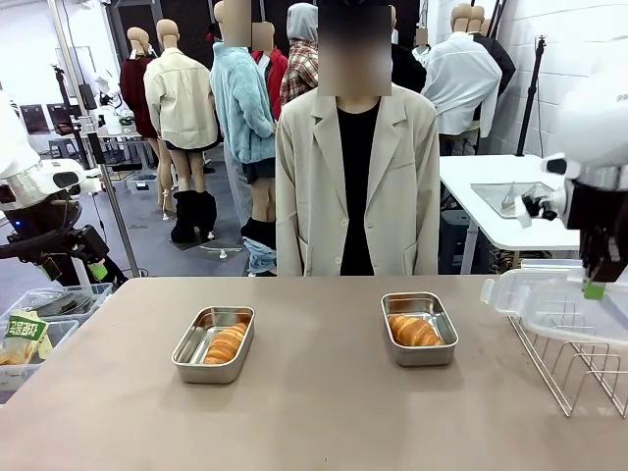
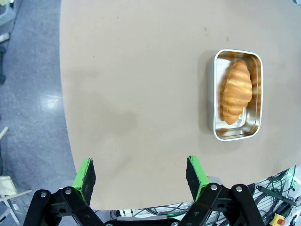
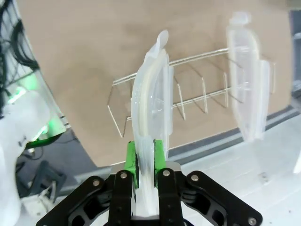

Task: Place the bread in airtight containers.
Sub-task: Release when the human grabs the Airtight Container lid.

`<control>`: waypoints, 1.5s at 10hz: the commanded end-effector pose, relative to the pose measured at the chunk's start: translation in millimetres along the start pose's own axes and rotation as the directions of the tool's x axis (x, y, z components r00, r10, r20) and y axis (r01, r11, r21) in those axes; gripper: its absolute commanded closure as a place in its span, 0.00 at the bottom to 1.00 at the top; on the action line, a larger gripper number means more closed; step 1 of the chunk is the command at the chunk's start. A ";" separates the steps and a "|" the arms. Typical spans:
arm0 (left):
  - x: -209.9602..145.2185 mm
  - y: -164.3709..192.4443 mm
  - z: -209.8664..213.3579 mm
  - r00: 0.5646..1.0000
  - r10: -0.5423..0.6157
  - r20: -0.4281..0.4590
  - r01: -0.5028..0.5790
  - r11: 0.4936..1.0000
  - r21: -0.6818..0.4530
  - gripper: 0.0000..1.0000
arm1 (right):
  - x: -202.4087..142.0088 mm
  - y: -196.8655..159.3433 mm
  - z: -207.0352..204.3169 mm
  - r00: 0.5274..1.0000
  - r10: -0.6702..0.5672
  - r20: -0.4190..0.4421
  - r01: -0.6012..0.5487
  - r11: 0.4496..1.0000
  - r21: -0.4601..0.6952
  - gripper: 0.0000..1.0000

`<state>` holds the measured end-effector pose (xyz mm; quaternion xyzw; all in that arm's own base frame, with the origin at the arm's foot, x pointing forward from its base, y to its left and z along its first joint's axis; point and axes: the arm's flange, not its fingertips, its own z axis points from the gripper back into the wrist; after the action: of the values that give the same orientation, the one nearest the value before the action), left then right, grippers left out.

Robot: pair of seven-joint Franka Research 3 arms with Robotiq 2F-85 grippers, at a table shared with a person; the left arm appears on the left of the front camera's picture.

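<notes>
Two steel containers sit open on the tan table, each with one golden roll of bread inside: the left container (image 1: 213,343) with its bread (image 1: 226,343), and the right container (image 1: 419,329) with its bread (image 1: 413,331). My right gripper (image 1: 592,287) hangs over the wire rack (image 1: 574,358) at the table's right edge, shut on the edge of a clear plastic lid (image 3: 150,108), which also shows from the front as the lid (image 1: 535,294). My left gripper (image 2: 140,165) is open and empty above the table's left edge, well away from the left container (image 2: 237,94).
A second clear lid (image 3: 247,75) stands upright in the wire rack (image 3: 188,89). A person in a beige jacket (image 1: 358,177) stands at the far side. Bins with packets (image 1: 29,334) sit off the table's left side. The tabletop (image 1: 324,402) lies bare between and in front of the containers.
</notes>
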<state>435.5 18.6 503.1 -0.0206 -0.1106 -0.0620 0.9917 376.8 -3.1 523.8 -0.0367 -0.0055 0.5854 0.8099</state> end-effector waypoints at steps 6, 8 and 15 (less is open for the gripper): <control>0.3 1.7 0.5 1.000 0.002 0.001 -0.002 1.000 -0.003 0.00 | 66.6 37.7 130.1 0.878 0.344 0.332 -0.189 0.887 -0.420 1.00; 0.3 1.7 0.5 1.000 0.002 0.001 -0.002 1.000 -0.003 0.00 | 115.1 22.5 147.6 0.805 0.432 0.406 -0.203 0.845 -0.495 1.00; 0.3 1.7 0.5 1.000 0.002 0.001 -0.002 1.000 -0.003 0.00 | 223.6 -69.5 143.3 0.884 0.278 0.376 -0.122 0.913 -0.390 1.00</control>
<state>435.7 18.5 503.0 -0.0206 -0.1103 -0.0621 0.9917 501.5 193.7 651.5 -0.0745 -0.2846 0.6608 0.6905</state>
